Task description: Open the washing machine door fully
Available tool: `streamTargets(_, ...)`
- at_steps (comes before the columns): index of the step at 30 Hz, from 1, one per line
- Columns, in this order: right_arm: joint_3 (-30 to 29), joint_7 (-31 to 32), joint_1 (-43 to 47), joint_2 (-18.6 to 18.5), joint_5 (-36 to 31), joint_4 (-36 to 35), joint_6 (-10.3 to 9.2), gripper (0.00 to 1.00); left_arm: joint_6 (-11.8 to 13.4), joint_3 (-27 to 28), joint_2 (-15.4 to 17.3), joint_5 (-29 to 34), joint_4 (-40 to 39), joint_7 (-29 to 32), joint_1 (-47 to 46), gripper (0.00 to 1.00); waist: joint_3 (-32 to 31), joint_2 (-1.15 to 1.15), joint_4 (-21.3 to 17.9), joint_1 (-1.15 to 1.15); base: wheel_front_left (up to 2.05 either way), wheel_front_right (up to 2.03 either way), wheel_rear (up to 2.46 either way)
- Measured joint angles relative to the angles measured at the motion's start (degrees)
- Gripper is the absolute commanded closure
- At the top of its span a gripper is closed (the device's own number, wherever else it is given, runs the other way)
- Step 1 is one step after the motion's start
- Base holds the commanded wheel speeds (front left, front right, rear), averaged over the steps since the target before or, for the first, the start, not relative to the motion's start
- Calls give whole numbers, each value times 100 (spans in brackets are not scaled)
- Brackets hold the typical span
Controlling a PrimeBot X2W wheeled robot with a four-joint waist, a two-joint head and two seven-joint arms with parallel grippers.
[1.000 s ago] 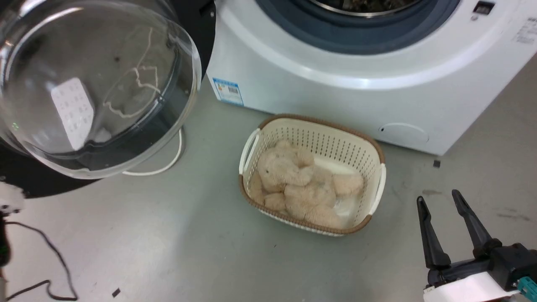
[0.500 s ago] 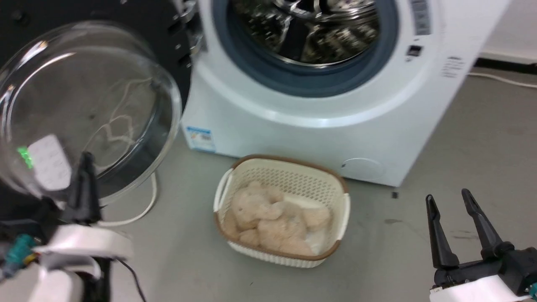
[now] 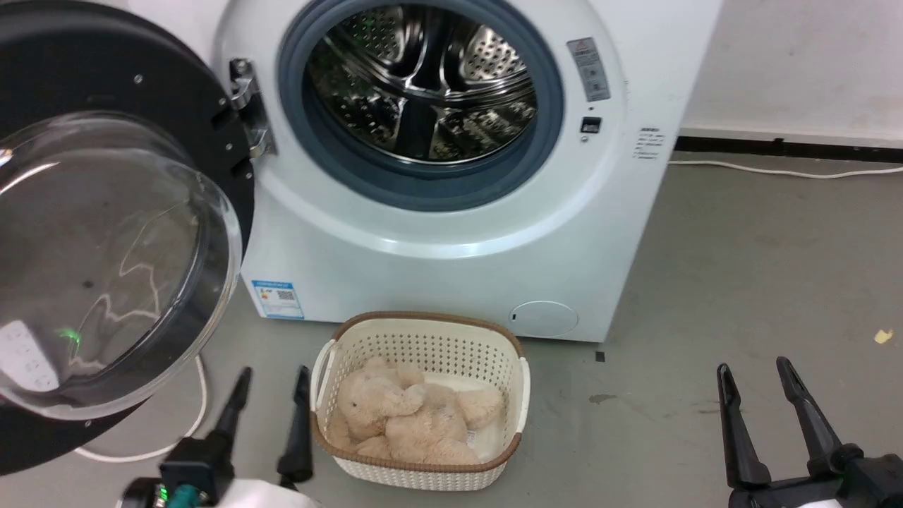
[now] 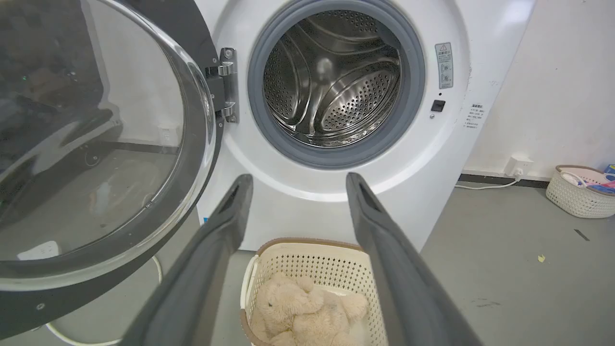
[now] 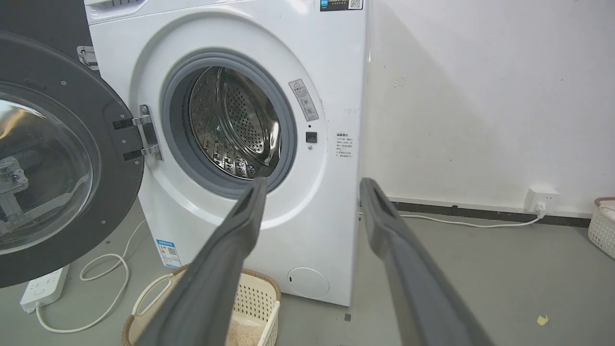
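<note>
At far left, the washing machine door stands wide open, its black rim turned clear of the machine front and its bulging glass bowl facing the near side. A steel hinge joins its right edge to the washing machine. A white cable loops on the floor under the door's lower edge; in the right wrist view a white power strip lies at the cable's left end.

Just right of the door's lower edge, near the bottom of the head view, the left claw hovers over the floor, fingers apart and gripping nothing. It touches neither the door nor the basket. The left wrist view has the same claw spread wide, pointing at the machine front below the drum opening.

Centre: the steel drum lies fully exposed inside its grey rubber ring. The cream basket sits on the floor just before the machine, with a beige plush toy lying in it.

At lower right, well apart from basket and machine, the right claw is likewise spread and empty; its own view confirms the gap. Far right, a wall socket sits low on the white wall.
</note>
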Motion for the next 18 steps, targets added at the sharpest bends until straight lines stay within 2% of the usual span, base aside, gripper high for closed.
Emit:
streamTargets(6, -23, 0, 93, 1, 20, 24, -1, 0, 115, -199, -151, 196, 82, -75, 134, 0, -77, 0, -77, 1, 0, 0, 0)
streamTargets(18, 18, 0, 135, 3, 46, 209, -1, 0, 192, -346, -185, 389, 336, -124, 193, 0, -125, 0, -88, 0, 0, 0, 0)
